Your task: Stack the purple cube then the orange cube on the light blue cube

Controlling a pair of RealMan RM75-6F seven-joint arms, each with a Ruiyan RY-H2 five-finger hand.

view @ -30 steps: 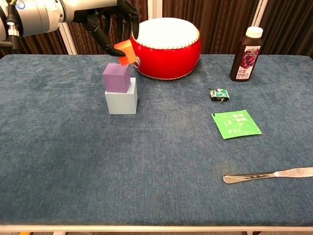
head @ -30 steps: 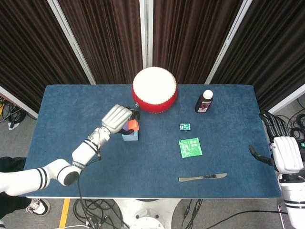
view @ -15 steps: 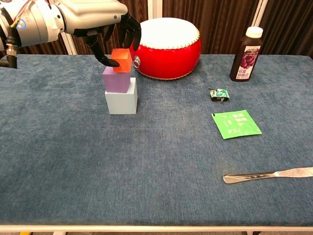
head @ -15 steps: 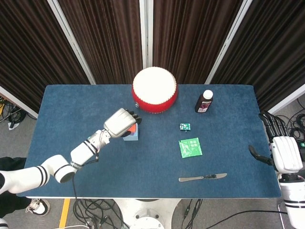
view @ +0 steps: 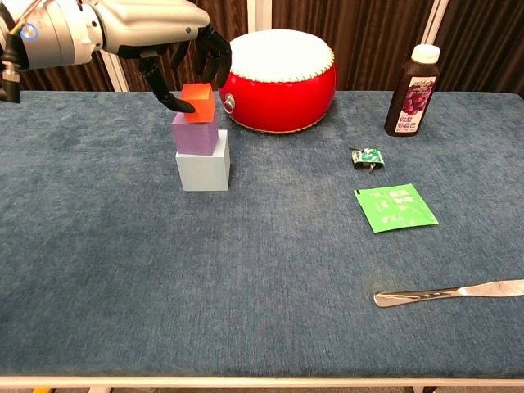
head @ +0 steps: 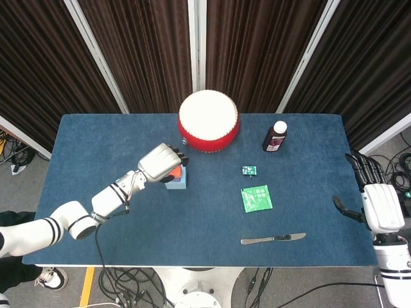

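Though labelled, bottle (view: 411, 89) text illegible.

A red drum (view: 278, 78) with a white top stands at 12 o'clock on the blue table (view: 246, 311). A dark juice bottle (view: 412, 90) stands at 2 o'clock. A small green clip (view: 366, 156), a green packet (view: 395, 206) and a knife (view: 446, 292) lie toward 4 o'clock.

A worktop (head: 96, 138) covered in dark blue, felt-like cloth fills the middle of the head view. Behind it, from ten to two o'clock, hang dark brown pleated curtains (head: 148, 45), split by pale upright and slanted frame bars (head: 196, 45). Grey floor (head: 19, 192) shows at nine and three o'clock. Tangled black cables (head: 128, 285) lie on the floor at six o'clock, beside a yellow floor stripe (head: 85, 285). The light is even.
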